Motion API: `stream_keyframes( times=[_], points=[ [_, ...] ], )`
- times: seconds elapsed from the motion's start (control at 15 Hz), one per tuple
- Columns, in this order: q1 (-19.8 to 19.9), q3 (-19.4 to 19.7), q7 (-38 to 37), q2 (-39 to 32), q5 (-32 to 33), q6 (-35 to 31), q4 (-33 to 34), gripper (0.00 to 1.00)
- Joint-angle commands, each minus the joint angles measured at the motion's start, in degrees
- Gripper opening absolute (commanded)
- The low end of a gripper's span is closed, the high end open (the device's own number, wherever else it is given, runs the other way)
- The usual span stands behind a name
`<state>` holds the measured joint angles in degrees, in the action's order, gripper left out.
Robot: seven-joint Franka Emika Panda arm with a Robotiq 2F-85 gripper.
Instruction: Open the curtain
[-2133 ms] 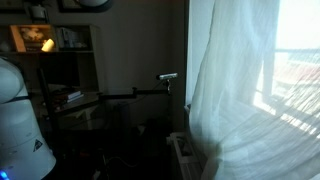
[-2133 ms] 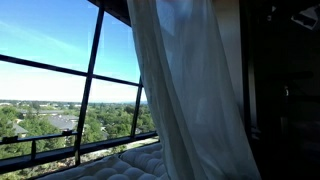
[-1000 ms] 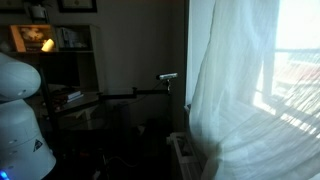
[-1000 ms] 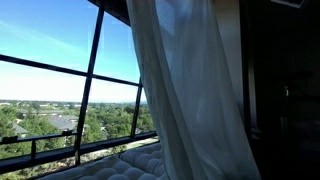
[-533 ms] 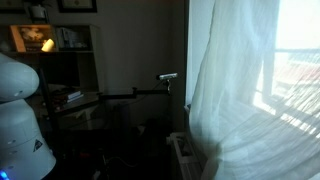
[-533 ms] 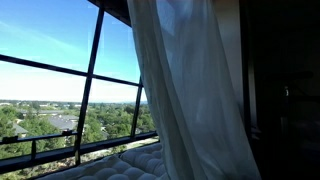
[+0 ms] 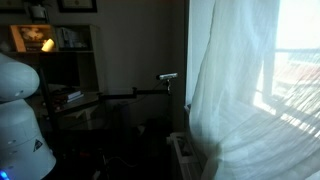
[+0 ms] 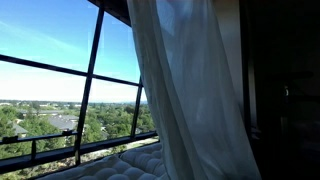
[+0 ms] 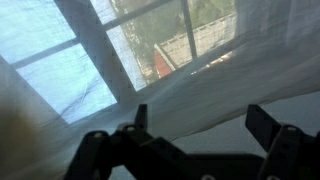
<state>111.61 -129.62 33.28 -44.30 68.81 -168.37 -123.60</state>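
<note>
The sheer white curtain (image 7: 235,90) hangs in soft folds at the right in an exterior view, lit from behind. In an exterior view it hangs as a bunched panel (image 8: 185,90) right of the bare window glass. In the wrist view the curtain fabric (image 9: 200,85) fills the frame close ahead, with window bars showing through it. My gripper (image 9: 200,120) is open, its two dark fingers spread wide with nothing between them, just in front of the fabric. Only the white robot body (image 7: 18,110) shows in an exterior view; the gripper is out of sight in both exterior views.
A white tufted cushion (image 8: 125,165) lies below the window. A dark window frame bar (image 8: 90,85) crosses the glass. A dark shelf with lit objects (image 7: 50,45) and a small camera on a stand (image 7: 168,78) are in the dim room.
Between 2.1 s and 1.0 s ago the white robot body stayed in view at the left edge. Since the earlier pictures my gripper has moved up and sideways.
</note>
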Motion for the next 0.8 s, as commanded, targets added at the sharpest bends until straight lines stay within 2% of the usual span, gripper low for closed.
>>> stream_keyframes(
  times=[0.0, 0.27, 0.53, 0.73],
  points=[
    [-1.3, 1.1, -2.8, -2.1, 3.9, 1.4, -0.5, 1.0],
    [-4.0, 2.9, -4.2, -1.8, 5.2, 2.8, -0.5, 1.0],
    [-7.3, 0.2, -4.2, -0.3, 7.1, 6.6, 2.5, 1.0],
    [-11.4, -2.2, -3.4, 0.5, 8.4, 11.4, 5.7, 1.0]
  ],
)
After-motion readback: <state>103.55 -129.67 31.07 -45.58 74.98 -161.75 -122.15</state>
